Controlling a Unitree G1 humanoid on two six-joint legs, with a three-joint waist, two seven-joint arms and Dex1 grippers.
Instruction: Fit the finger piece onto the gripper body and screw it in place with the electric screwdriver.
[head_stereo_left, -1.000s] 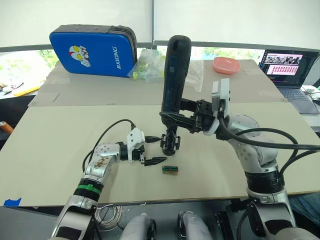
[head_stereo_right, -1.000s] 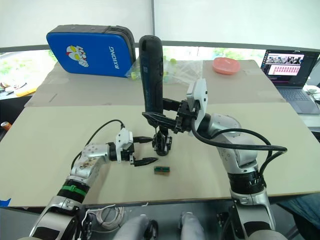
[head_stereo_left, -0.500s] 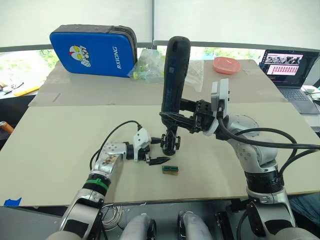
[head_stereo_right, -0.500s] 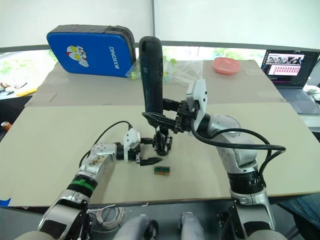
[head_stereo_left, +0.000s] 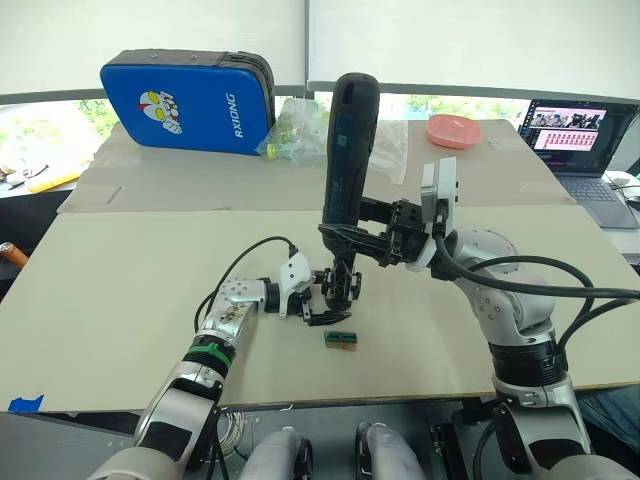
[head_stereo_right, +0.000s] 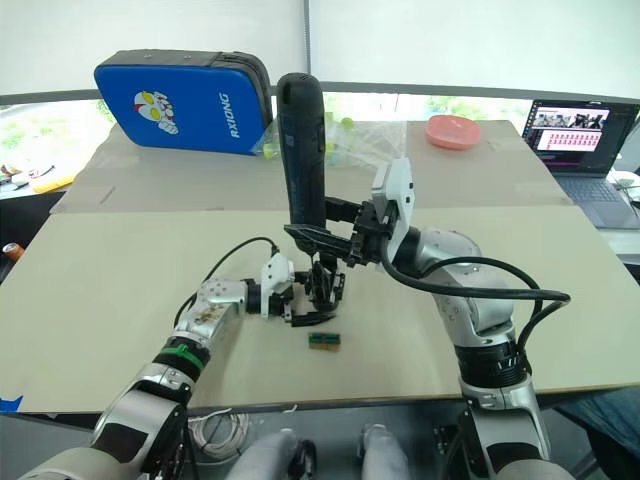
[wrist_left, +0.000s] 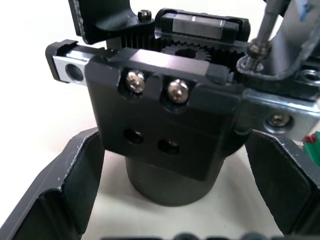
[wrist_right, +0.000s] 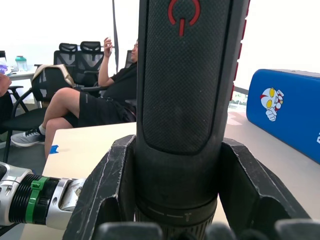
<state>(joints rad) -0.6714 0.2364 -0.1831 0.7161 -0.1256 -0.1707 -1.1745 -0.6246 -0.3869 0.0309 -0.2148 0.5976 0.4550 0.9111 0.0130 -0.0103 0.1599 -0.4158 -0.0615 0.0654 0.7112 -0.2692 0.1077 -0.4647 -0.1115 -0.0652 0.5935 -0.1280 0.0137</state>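
The gripper body (head_stereo_left: 341, 285), a chunky black block with two screws on its face (wrist_left: 165, 135), stands on the table's middle. My left gripper (head_stereo_left: 324, 304) is open, its fingers (wrist_left: 65, 190) on either side of the body with gaps. My right gripper (head_stereo_left: 346, 240) is shut on the electric screwdriver (head_stereo_left: 347, 150), held upright over the body. Its metal bit (wrist_left: 263, 27) comes down onto the body's top. I cannot tell the finger piece apart from the body.
A small green-and-brown block (head_stereo_left: 341, 340) lies just in front of the body. At the back are a blue case (head_stereo_left: 185, 100), a plastic bag (head_stereo_left: 295, 130), a pink dish (head_stereo_left: 452, 130) and a laptop (head_stereo_left: 580, 135). A seated person (wrist_right: 95, 95) is beyond the table.
My left gripper has moved a little to the right, from beside the gripper body to straddling it. The right arm and the screwdriver have stayed put.
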